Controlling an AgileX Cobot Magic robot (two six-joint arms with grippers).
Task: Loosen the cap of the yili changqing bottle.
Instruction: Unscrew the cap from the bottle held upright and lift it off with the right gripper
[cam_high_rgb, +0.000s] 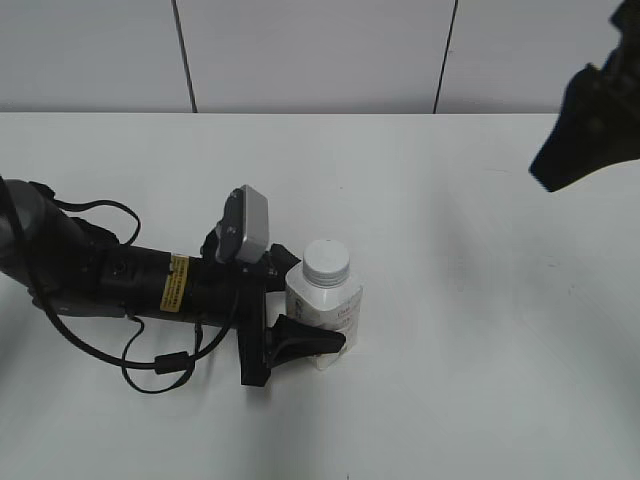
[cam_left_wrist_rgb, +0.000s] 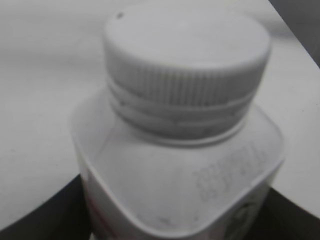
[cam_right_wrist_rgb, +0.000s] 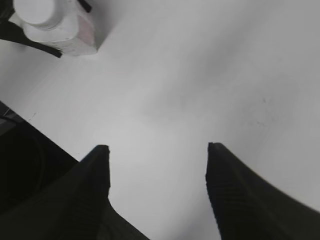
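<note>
The yili changqing bottle (cam_high_rgb: 325, 310) stands upright on the white table, its white ribbed cap (cam_high_rgb: 326, 262) on its neck. My left gripper (cam_high_rgb: 300, 320) lies low along the table and is shut on the bottle's body, one finger in front and one behind. In the left wrist view the bottle (cam_left_wrist_rgb: 185, 185) fills the frame with the cap (cam_left_wrist_rgb: 185, 55) above; the fingers show only as dark corners. My right gripper (cam_right_wrist_rgb: 157, 150) is open and empty, high above the table to the right (cam_high_rgb: 590, 125). Its view shows the bottle (cam_right_wrist_rgb: 65, 30) and cap (cam_right_wrist_rgb: 35, 10) far off at top left.
The left arm's black body and cables (cam_high_rgb: 130, 290) lie across the table's left side. A tiled wall (cam_high_rgb: 320, 55) stands behind the table's far edge. A dark edge (cam_right_wrist_rgb: 20, 165) shows at the lower left of the right wrist view.
</note>
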